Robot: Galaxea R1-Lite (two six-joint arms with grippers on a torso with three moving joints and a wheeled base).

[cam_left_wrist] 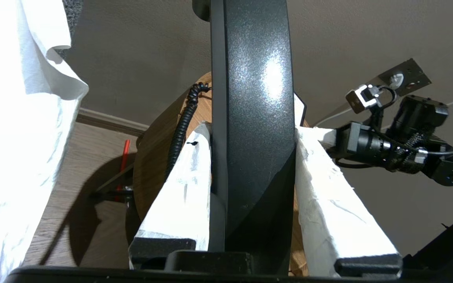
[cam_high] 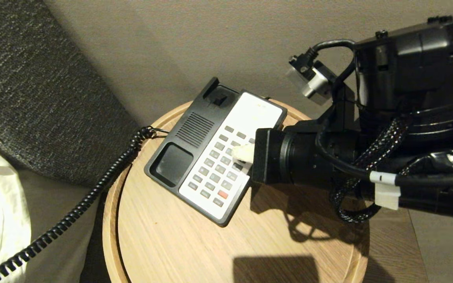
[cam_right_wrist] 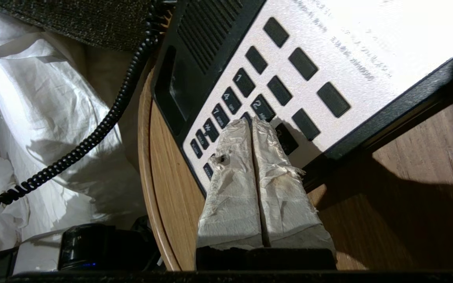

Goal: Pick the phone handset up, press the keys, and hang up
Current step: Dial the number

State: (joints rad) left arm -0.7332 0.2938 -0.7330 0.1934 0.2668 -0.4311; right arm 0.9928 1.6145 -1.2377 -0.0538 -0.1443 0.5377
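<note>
Round table (cam_high: 195, 243) | L jaws grip handset (cam_left_wrist: 250, 118) | R jaws closed on keys (cam_right_wrist: 246, 84)

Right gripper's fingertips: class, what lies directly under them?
The closed right gripper rests on the phone base's keypad, beside keys 2 and 4. The key beneath its fingertips is covered, so unreadable.

You can read digits only on the phone base (cam_right_wrist: 328, 78) keypad, right wrist view, centre of frame: dark keys (cam_right_wrist: 244, 82) marked "1", "2" (cam_right_wrist: 263, 107), "4", "7", each w/ tiny sub-letters too small to read. Printed lines on the white faceplate, upper right, are blurred, unreadable. Head view: key markings too small to make out. Left wrist view: no text.
</note>
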